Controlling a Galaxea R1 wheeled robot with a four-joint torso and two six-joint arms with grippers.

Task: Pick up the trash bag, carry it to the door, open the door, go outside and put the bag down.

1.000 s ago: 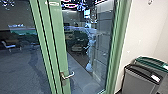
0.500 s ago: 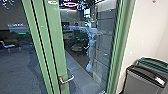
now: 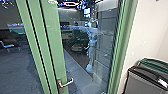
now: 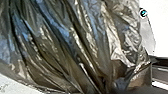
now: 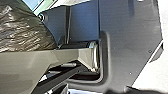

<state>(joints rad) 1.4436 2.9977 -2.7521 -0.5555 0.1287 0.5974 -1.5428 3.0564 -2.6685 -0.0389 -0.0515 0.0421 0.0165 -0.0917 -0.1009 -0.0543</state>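
The trash bag [image 4: 75, 47] is being shown at very close range in the left wrist view, its dark, glossy film being drawn into long creases that are being gathered towards one place. From this closeness, the load is being judged to be carried at the left arm; whether the left gripper is being kept clenched or released cannot be told. In the right wrist view, the rounded side of the same bag is being seen beyond a grey robot part [image 5: 27, 62] and beside the wide dark plate [image 5: 130, 50]. It is not being read as gripped from that side, though the state of the right gripper cannot be told either. In the head view, the green-framed door [image 3: 53, 42] is being faced from near, and it is seemingly being kept shut. Its lever handle [image 3: 67, 83] is being presented low and a little left of centre, its long axis being carried sideways from the stile across the glass, with the free end being pointed to the right. By position alone, the left arm's side is being favoured slightly; with the bag being judged to be borne there, a right-arm reach would be being asked to cross inward.
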